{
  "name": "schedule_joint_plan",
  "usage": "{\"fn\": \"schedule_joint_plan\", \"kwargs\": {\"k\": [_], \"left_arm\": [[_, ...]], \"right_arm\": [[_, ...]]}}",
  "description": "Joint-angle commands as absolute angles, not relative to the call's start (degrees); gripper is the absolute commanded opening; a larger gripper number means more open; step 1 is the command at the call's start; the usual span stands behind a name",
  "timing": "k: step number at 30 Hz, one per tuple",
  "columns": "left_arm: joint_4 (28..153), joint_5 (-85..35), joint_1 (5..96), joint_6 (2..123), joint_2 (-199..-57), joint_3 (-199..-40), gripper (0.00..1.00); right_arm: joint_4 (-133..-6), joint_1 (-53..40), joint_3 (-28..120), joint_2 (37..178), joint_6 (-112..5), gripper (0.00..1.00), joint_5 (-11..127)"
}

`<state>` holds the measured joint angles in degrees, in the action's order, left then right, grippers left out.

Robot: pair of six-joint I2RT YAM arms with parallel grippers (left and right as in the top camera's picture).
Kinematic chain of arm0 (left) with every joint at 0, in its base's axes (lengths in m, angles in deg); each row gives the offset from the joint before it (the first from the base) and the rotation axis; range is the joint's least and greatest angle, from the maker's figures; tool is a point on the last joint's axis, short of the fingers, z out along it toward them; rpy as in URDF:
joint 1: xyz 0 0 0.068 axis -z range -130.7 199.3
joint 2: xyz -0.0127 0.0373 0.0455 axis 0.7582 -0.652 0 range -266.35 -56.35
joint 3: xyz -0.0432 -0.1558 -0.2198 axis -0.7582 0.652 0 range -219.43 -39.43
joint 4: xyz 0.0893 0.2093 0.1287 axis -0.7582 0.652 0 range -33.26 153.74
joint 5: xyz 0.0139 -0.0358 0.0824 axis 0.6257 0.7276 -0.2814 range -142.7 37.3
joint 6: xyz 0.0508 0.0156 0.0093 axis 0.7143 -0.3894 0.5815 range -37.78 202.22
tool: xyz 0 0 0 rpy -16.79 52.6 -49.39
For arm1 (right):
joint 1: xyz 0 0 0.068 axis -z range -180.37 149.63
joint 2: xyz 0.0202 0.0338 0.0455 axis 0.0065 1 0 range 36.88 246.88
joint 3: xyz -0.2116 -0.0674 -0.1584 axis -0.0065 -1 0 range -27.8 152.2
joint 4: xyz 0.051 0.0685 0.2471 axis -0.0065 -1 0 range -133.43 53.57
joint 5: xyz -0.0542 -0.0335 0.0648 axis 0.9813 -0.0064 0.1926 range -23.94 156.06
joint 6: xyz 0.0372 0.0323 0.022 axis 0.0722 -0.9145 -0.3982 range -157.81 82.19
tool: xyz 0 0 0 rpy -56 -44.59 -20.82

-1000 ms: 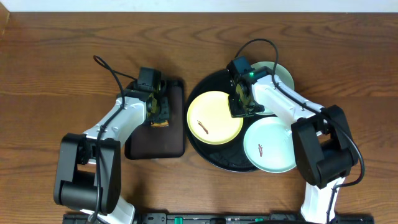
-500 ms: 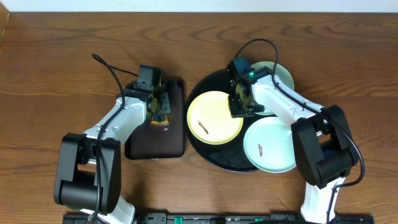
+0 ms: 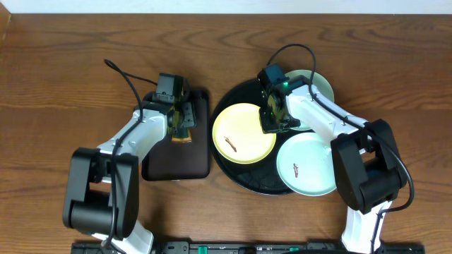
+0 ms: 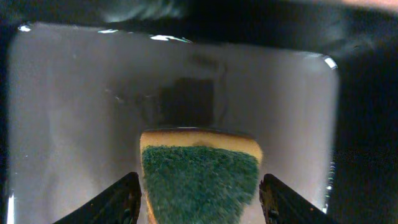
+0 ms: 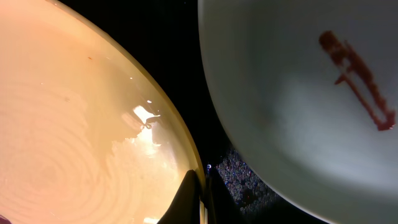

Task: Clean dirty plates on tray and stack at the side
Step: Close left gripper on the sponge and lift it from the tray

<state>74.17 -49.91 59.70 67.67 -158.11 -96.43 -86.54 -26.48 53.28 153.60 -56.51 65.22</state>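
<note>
My right end effector [image 5: 199, 194] is pinched shut on the rim of the yellow plate [image 3: 240, 137], prob. to steady it for wiping. That plate lies at the left inside the round black tray [image 3: 227, 99] and has a brown smear [image 3: 230, 144] near its middle. Two mint plates share the tray: the near one [image 3: 311, 166] w/ its own smear [image 5: 357, 78], and the far one [image 3: 322, 83] mostly hidden under my arm. My left end effector [image 4: 200, 190] is open over the small rectangular tray [image 4: 62, 112] on the tabletop [image 3: 70, 70], fingers either side of the sponge [image 4: 199, 168], green scrub side up, not clamped yet. I reckon the sponge grab comes first. No plate is cleaned or stacked at the side so far.
</note>
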Motion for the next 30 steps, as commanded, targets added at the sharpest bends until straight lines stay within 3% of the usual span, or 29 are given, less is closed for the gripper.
{"fn": "schedule_joint_plan", "kwargs": {"k": [1,2,5,6,7,8,10,13,24,27,30], "left_arm": [[73.9,-50.8,59.6,68.0,-159.7,-97.0,0.19],[73.9,-50.8,59.6,68.0,-159.6,-97.1,0.07],[74.6,-50.8,59.6,68.0,-158.3,-97.6,0.08],[75.0,-50.8,59.6,68.0,-157.5,-97.7,0.27],[75.5,-50.8,59.6,68.0,-156.6,-97.7,0.59],[76.1,-50.8,59.6,68.0,-155.5,-97.8,0.66],[78.1,-50.8,59.6,67.9,-153.3,-97.8,0.66],[81.0,-50.4,59.7,66.9,-151.6,-97.7,0.58],[80.0,-50.4,59.7,66.9,-155.9,-96.6,0.58],[79.6,-50.4,59.7,66.9,-156.1,-96.6,0.49],[79.7,-50.4,59.7,66.9,-156.1,-96.6,0.49]], "right_arm": [[-86.8,-26.3,53.1,152.6,-56.6,0.02,66.2],[-86.8,-26.3,53.1,152.6,-56.6,0.02,66.3],[-86.7,-26.3,53.1,152.6,-56.6,0.02,66.3],[-86.7,-26.3,53.1,152.6,-56.6,0.02,66.3],[-86.7,-26.3,53.1,152.6,-56.6,0.02,66.3],[-86.7,-26.3,53.1,152.6,-56.6,0.02,66.3],[-86.8,-26.3,53.1,152.6,-56.1,0.02,66.3],[-86.8,-26.3,53.1,152.6,-56.0,0.02,66.2],[-87.0,-26.3,53.1,152.6,-56.0,0.02,66.2],[-87.0,-26.3,53.1,152.6,-56.0,0.02,66.2],[-87.0,-26.3,53.1,152.6,-56.0,0.02,66.2]]}}
